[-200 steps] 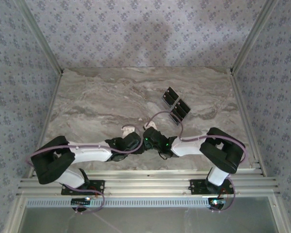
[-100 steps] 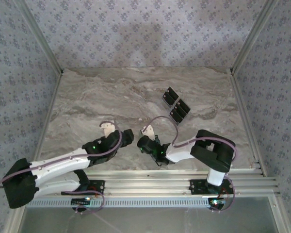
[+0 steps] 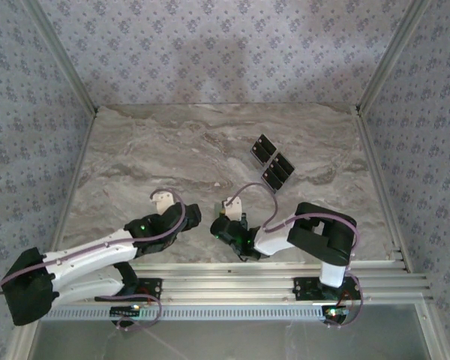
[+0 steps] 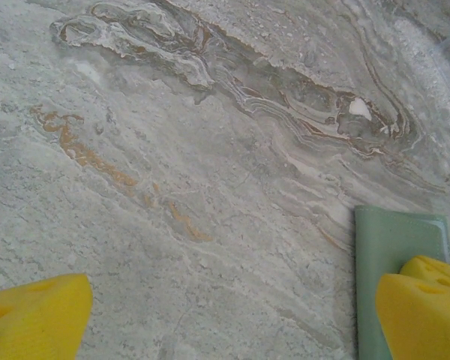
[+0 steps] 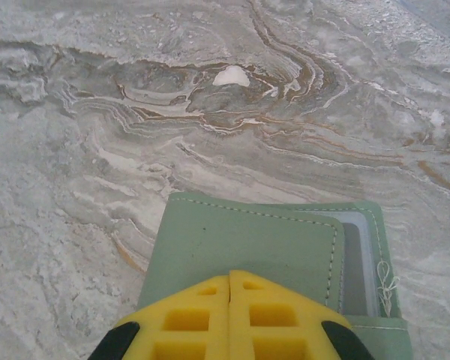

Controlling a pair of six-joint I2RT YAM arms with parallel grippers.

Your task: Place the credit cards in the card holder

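Card holder [image 5: 240, 247] under right tool [image 5: 230, 280] pressed together, perhaps touching, left tool [image 4: 229, 315] spread

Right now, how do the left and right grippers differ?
The left gripper is open, fingers wide apart; the right gripper is shut, fingers pressed together. The right gripper's tips sit over the holder; the left gripper is above the table, not touching the holder. Both have yellow fingers.

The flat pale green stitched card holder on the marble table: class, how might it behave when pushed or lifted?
Probably bendy: the pale green stitched card holder lies thin and flat. Likely light, being so thin. It may slide on the smooth marble table.
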